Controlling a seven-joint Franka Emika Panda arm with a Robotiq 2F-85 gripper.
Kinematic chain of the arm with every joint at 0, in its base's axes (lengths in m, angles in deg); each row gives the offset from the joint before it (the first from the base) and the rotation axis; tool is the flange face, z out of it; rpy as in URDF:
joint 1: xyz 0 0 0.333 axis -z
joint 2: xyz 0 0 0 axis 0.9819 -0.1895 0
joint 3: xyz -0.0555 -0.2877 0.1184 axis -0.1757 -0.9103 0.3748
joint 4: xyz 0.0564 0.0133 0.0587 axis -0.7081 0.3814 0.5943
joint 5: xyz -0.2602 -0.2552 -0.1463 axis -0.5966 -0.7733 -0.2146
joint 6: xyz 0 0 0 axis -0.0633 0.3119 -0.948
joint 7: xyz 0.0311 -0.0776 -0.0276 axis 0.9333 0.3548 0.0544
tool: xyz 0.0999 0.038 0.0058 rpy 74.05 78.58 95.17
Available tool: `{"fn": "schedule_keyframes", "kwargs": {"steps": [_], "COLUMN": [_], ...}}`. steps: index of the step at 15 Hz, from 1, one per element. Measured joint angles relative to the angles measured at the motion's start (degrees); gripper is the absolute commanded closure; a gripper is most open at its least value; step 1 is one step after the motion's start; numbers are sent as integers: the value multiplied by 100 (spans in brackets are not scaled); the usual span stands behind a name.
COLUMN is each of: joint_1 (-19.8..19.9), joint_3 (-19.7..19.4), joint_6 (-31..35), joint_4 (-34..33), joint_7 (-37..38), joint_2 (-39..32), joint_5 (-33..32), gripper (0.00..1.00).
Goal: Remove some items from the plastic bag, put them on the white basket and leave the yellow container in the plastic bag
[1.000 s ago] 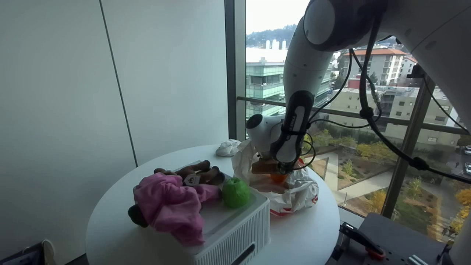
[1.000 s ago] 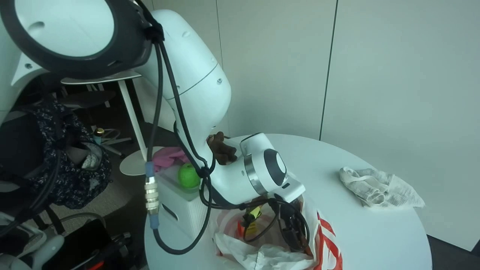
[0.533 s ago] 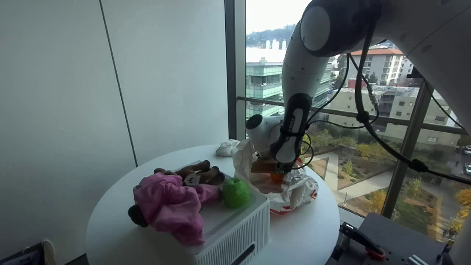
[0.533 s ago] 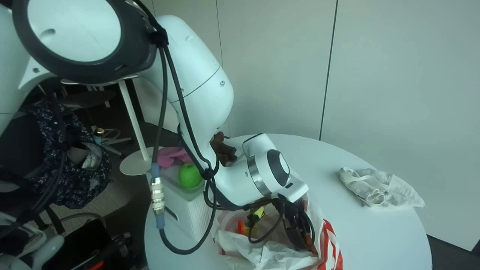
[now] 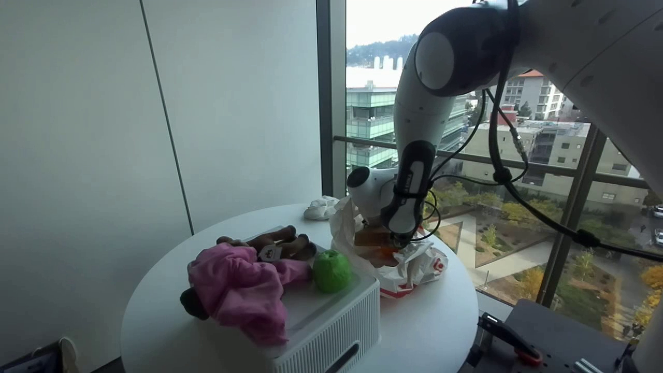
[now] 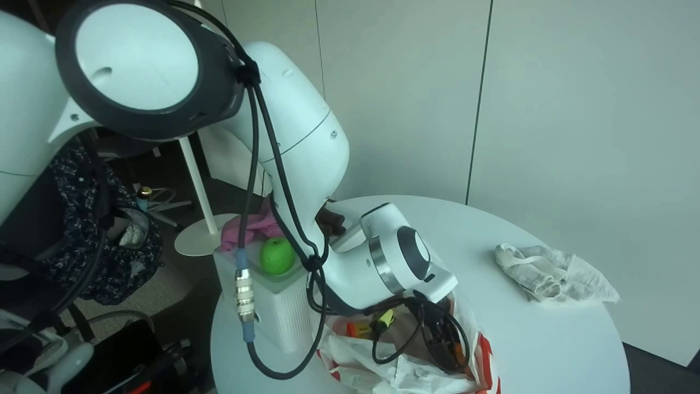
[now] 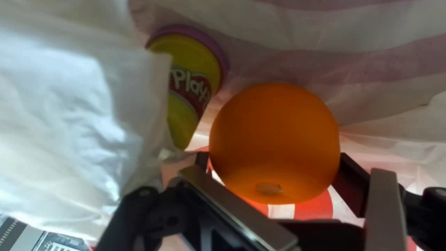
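In the wrist view my gripper [image 7: 271, 165] is inside the crinkly plastic bag [image 7: 87, 104], its fingers spread wide on both sides of the orange fruit [image 7: 273, 136]. The fruit nearly fills the gap between both fingertips; whether they grip it is unclear. Left of the fruit lies the yellow container [image 7: 195, 80], partly covered by a bag fold. In an exterior view, the white basket [image 5: 336, 321] bears the brown toy [image 5: 274, 243], the pink cloth [image 5: 241, 290] and the green fruit [image 5: 331, 271]. The bag [image 6: 377, 361] stands beside it, the wrist reaching in.
A crumpled white cloth [image 6: 555, 273] lies on the round white table [image 6: 569, 345]. A black cable [image 6: 394, 355] loops at the wrist over the bag's opening. The bag's raised flap [image 5: 344, 228] rests close to the arm, and a window [image 5: 481, 155] stands behind.
The arm has sunk a little deeper into the bag, its elbow coming down. The basket and the things on it have stayed put.
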Motion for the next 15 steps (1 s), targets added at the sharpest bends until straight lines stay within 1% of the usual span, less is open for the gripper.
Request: {"fn": "schedule_keyframes", "kwargs": {"steps": [4, 6, 7, 9, 11, 13, 15], "joint_1": [-33, -15, 11, 154, 406, 670, 891], "joint_3": [-26, 60, 154, 515, 1051, 1587, 2032], "joint_6": [39, 1, -80, -504, -1137, -1785, -2384], "joint_4": [-41, 42, 127, 347, 572, 720, 769], "joint_7": [-24, -336, -661, -1463, -2288, -3129, -3988], "joint_2": [10, 129, 250, 619, 1073, 1497, 1835], "joint_5": [2, 162, 339, 703, 1054, 1551, 2186], "gripper": [43, 43, 43, 43, 43, 43, 43]}}
